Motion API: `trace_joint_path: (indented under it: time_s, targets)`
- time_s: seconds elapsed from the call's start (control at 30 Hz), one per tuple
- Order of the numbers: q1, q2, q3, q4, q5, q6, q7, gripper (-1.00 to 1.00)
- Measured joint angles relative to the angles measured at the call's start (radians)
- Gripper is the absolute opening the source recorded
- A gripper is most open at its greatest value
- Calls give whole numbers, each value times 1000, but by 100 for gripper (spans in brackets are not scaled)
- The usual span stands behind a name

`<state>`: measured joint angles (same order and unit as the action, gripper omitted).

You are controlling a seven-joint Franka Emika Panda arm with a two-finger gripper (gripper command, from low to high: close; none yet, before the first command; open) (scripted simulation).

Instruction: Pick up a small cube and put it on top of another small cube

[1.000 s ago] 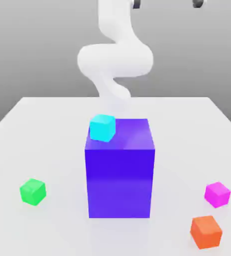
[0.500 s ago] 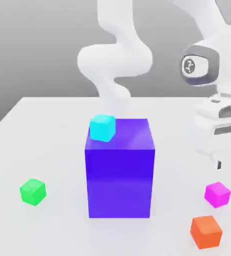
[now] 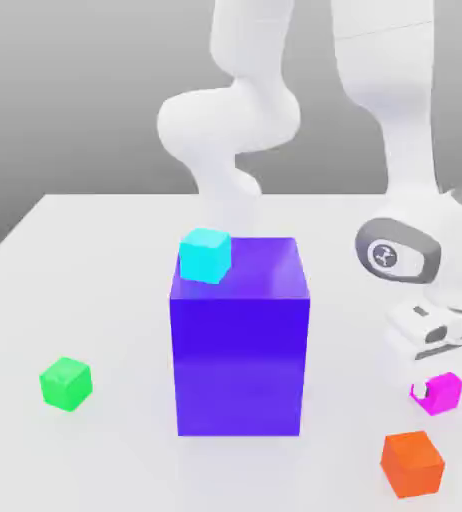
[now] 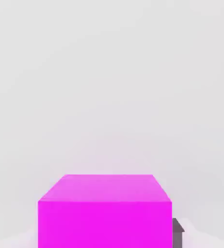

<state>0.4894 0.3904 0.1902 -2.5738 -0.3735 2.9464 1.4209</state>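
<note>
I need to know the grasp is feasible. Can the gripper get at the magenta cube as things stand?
Probably yes: the gripper is already down at the magenta cube and shut on it, with the orange cube and blue block standing apart.

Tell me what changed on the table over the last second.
The arm swung down on the exterior view's right, and the pincer closed on the magenta cube. The cyan cube, blue block, green cube and orange cube stayed put.

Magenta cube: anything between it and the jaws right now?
No. The gripper is down at the magenta cube on the table, shut on it; the hand view shows the cube right between the jaws with nothing intervening.
</note>
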Motion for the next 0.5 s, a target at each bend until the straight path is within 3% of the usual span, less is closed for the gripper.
trace_joint_path:
  time_s: [0.2, 0.27, 0.5]
  targets:
    - [-91, -172, 126, -42, 162, -127, -123, -100]
    - [-100, -181, 144, -11, 177, -151, -163, -100]
    - [-299, -252, -34, -22, 187, -189, -236, -100]
